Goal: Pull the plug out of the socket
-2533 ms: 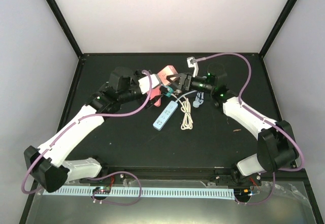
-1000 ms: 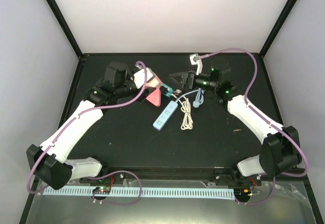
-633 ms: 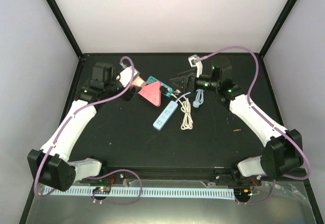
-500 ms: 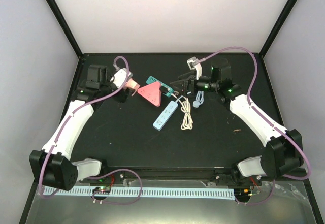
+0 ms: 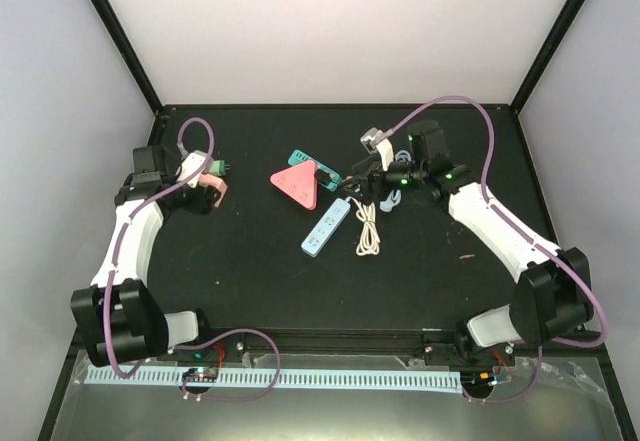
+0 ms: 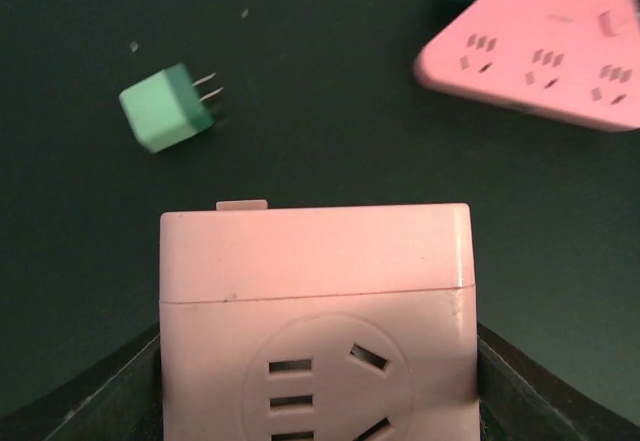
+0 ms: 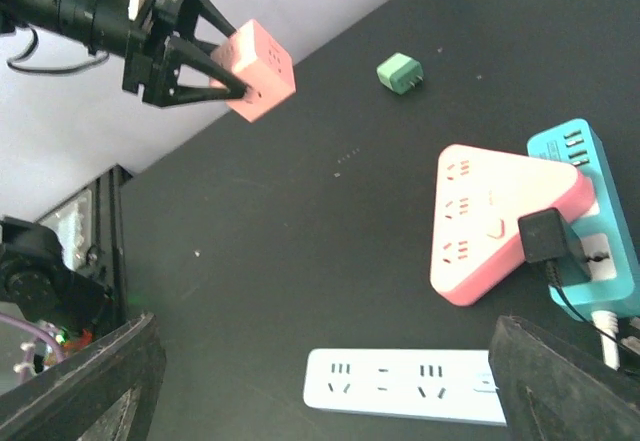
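Note:
My left gripper is shut on a pink cube socket and holds it above the table at the far left; it also shows in the right wrist view. A small green plug lies loose on the table just beyond the cube, prongs bare. It shows in the top view and the right wrist view. My right gripper is open and empty over the middle of the table, above the white power strip.
A pink triangular power strip lies mid-table against a teal strip with a black plug in it. A coiled white cable lies right of the white strip.
My left arm has swung far to the left with the pink cube socket. The green plug now lies apart from the cube. My right gripper has drawn back a little to the right.

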Robot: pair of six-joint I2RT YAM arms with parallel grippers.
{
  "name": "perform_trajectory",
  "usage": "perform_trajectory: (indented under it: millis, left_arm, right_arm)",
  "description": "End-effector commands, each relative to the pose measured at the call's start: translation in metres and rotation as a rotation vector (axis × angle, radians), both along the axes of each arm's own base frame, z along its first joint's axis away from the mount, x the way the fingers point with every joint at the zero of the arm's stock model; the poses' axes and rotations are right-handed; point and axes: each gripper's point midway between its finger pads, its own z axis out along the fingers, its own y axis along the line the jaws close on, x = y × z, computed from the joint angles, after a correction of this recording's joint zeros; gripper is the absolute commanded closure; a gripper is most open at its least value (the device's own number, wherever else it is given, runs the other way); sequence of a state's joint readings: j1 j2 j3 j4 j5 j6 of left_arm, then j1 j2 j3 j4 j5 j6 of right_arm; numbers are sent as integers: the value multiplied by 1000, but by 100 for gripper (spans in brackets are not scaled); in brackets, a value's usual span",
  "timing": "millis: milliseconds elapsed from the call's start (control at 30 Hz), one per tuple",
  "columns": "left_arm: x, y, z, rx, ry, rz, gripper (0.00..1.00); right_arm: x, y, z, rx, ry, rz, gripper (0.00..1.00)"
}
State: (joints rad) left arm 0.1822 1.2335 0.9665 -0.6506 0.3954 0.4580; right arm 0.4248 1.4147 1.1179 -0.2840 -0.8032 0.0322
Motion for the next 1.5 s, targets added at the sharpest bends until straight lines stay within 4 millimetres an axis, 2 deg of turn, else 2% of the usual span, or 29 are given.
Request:
perform_trajectory:
  millis: [0,133,300,567,633,800,933,1133,1233,1400,1467]
  left_arm:
    - [5,29,-19,55,51,33,69]
    - [7,44,-41,108,103,50,69]
    - [13,54,-56,145,138,65,68]
    - [22,67,-79,156,218,89,67]
    - [24,68,-82,156,224,92,67]
    - [28,69,-92,143,253,94,64]
    - [29,70,-98,134,268,98,61]
    - [25,69,-105,124,298,93,46]
    - [25,68,-105,120,304,91,33]
    - [22,66,-106,101,319,82,21]
    - [21,64,-104,93,318,79,16]
  right_arm:
    - [9,-4,-9,-88,-48,3,11]
    - [15,-6,-33,-180,-11,-10,19]
    - [5,0,-60,-266,-6,50,23]
    - [-12,8,-85,-358,-25,178,24]
    - [-18,10,-90,-387,-57,218,23]
    - [-49,20,-98,-454,-171,417,22]
    - [-54,24,-104,-519,-248,517,21]
    - [-54,31,-110,-584,-306,639,16]
    - [-59,30,-114,-619,-355,754,13]
    - [-48,34,-117,-666,-437,846,9]
    - [-46,38,-125,-704,-453,880,9]
